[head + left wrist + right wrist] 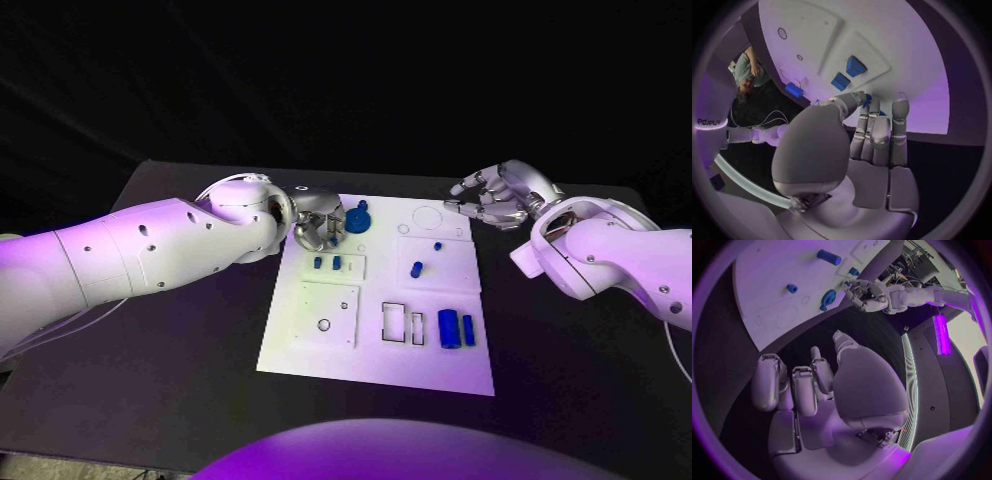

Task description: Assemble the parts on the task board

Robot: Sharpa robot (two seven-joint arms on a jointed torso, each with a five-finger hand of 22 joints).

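**Both robot hands at the far end of the white board**

The only writing in view is a few dark letters on the robot's pale body at the left of the left wrist picture, too cut off to read. The board itself carries no legible label.

The white task board (378,345) lies flat in the middle of the black bench (173,370), its long side running away from the robot. Thin outlines mark squares, slots and circles on its surface. Small blue parts sit on it: a larger rounded piece (358,221) near the far left corner, two short pegs (327,264) in a raised square just nearer, two pegs just right of the middle, and two longer cylinders (456,328) side by side near the right edge.

The left robot hand (316,222) hovers over the board's far left corner, just beside the rounded piece, its fingers curled; whether it grips anything cannot be told. The right robot hand (498,197) hangs off the far right corner, above the bench, fingers apart and empty.
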